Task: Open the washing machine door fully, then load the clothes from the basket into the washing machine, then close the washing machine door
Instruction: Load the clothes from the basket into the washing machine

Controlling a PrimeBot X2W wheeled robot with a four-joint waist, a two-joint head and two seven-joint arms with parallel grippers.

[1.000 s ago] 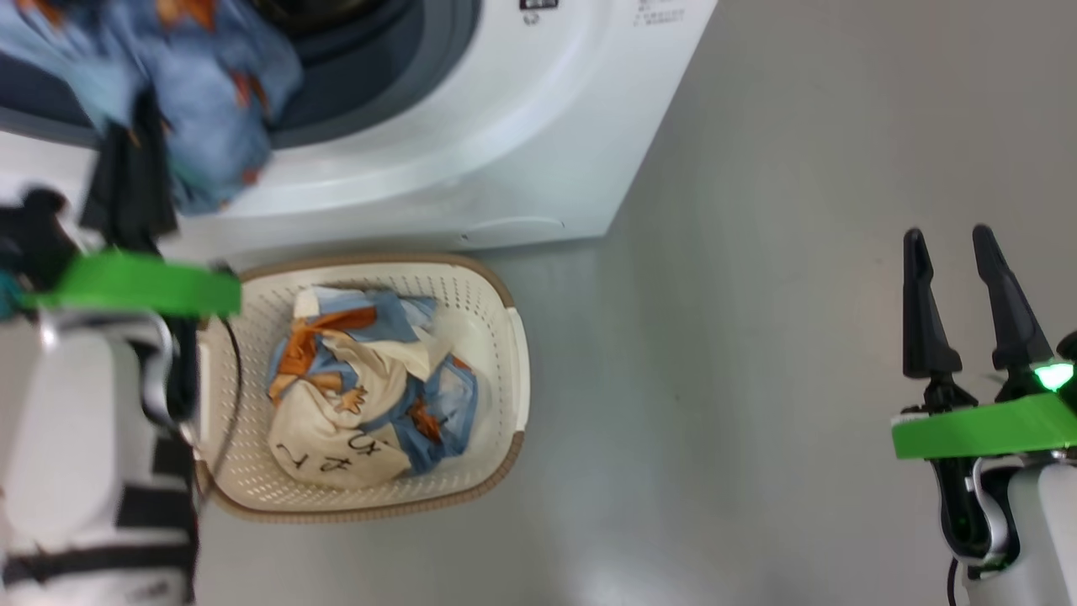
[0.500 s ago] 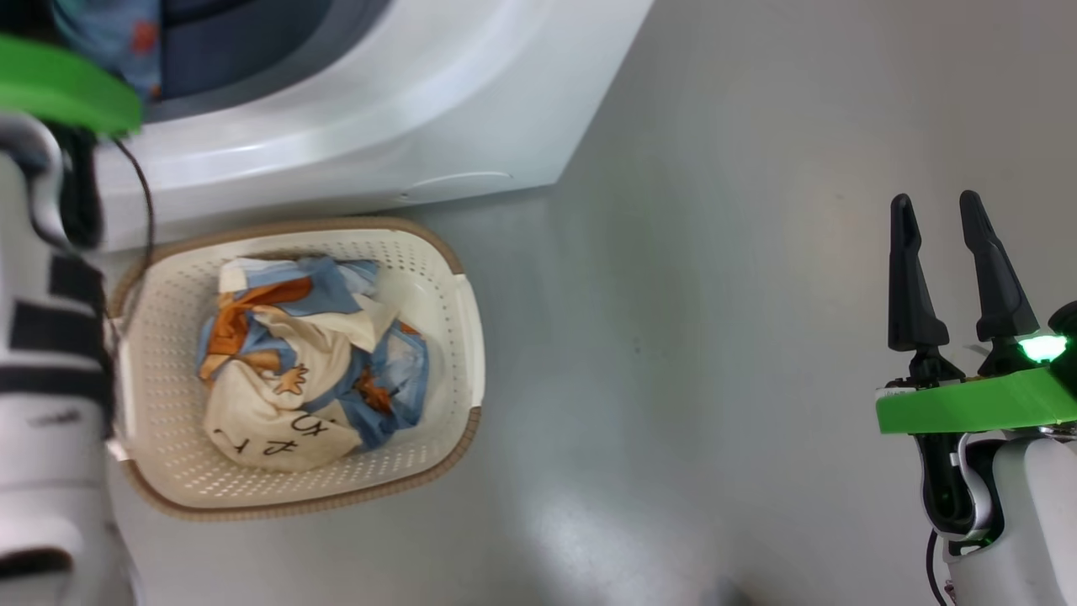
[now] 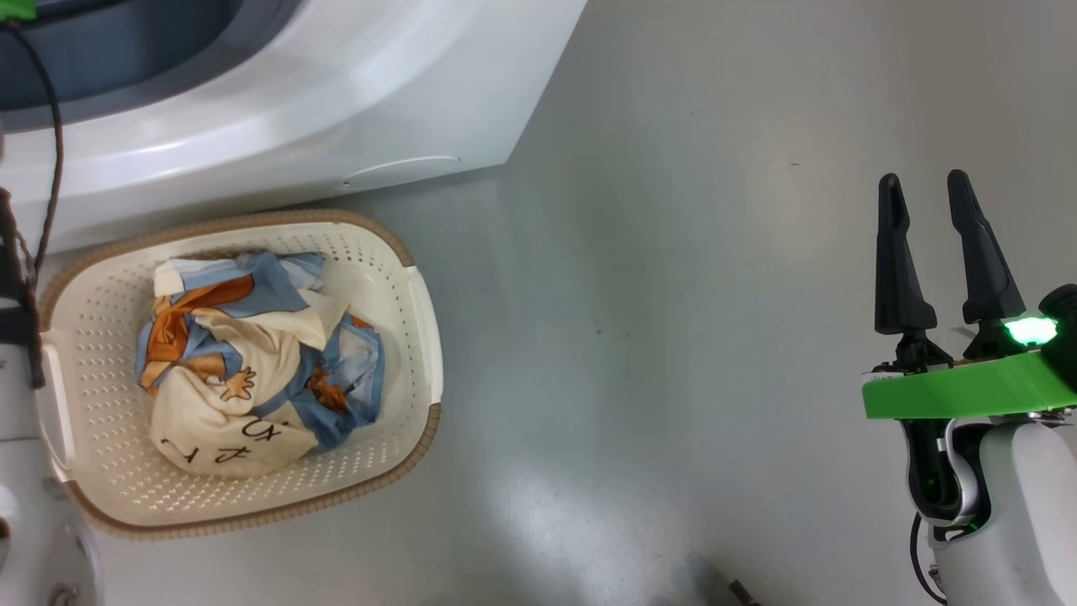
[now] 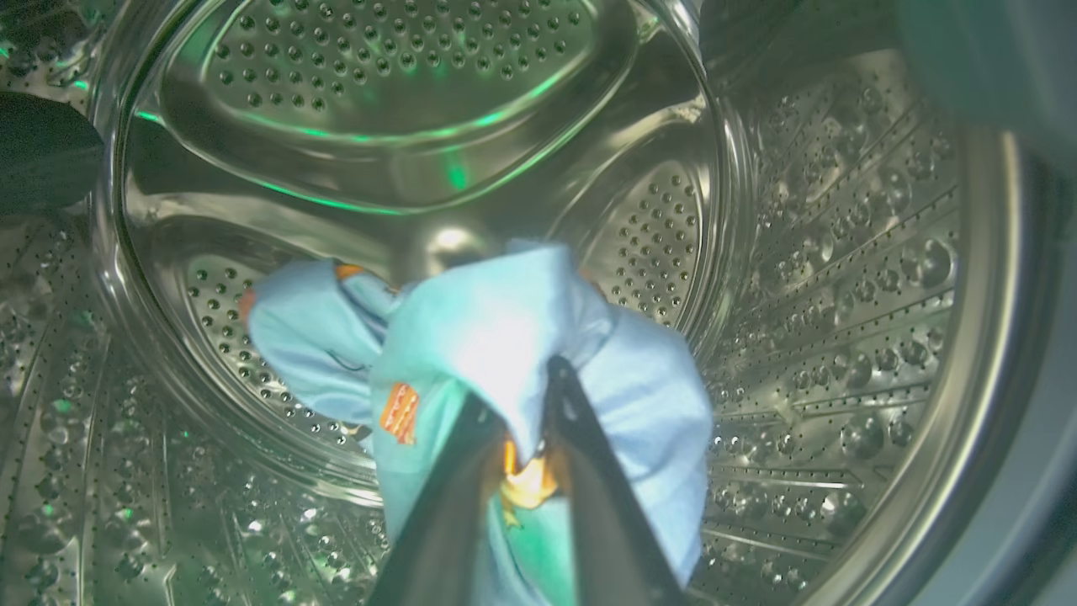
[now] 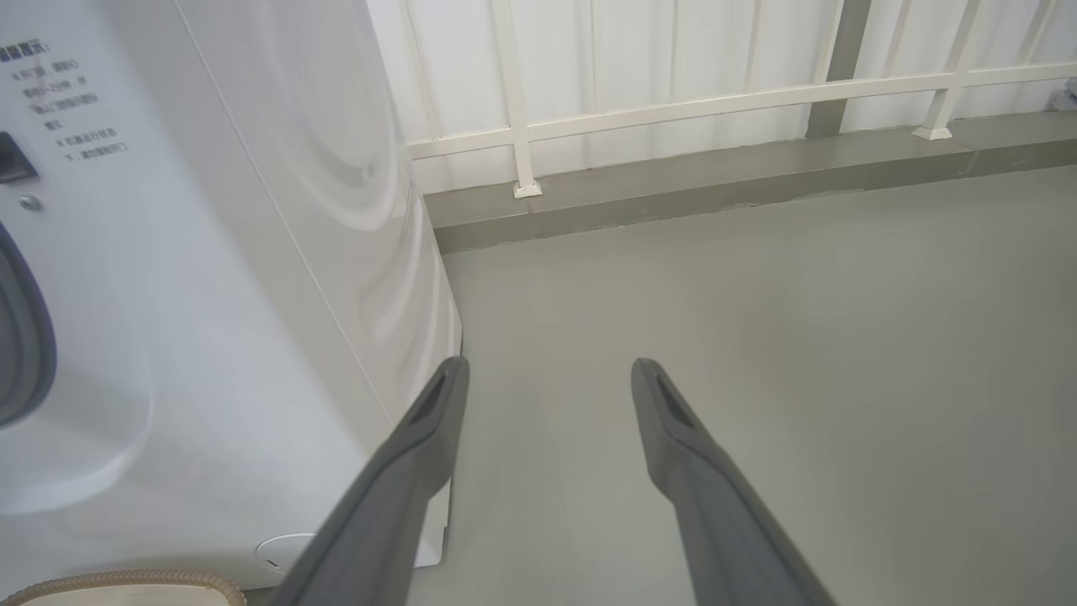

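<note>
In the left wrist view my left gripper [image 4: 515, 387] is deep inside the steel drum [image 4: 841, 295] of the washing machine [image 3: 336, 109]. Its fingers pinch a blue cloth [image 4: 505, 320] with orange marks, which hangs in front of the drum's back wall. The cream basket [image 3: 425, 320] stands on the floor right before the machine. A bundle of blue, orange and cream clothes [image 3: 244, 370] lies in it. My right gripper [image 3: 923, 181] hovers open over bare floor far to the right, also seen as right gripper [image 5: 549, 370] beside the machine's side [image 5: 210, 295]. The washing machine door is out of view.
Grey floor [image 3: 673, 337] stretches to the right of the basket and machine. A white railing [image 5: 673, 109] on a low kerb [image 5: 757, 177] bounds the floor behind the machine. My left arm's cable [image 3: 50, 168] hangs at the left edge near the basket.
The head camera has swung, so the whole picture slid left. My left gripper carried the blue cloth up into the drum and left the head view. The right gripper stayed open.
</note>
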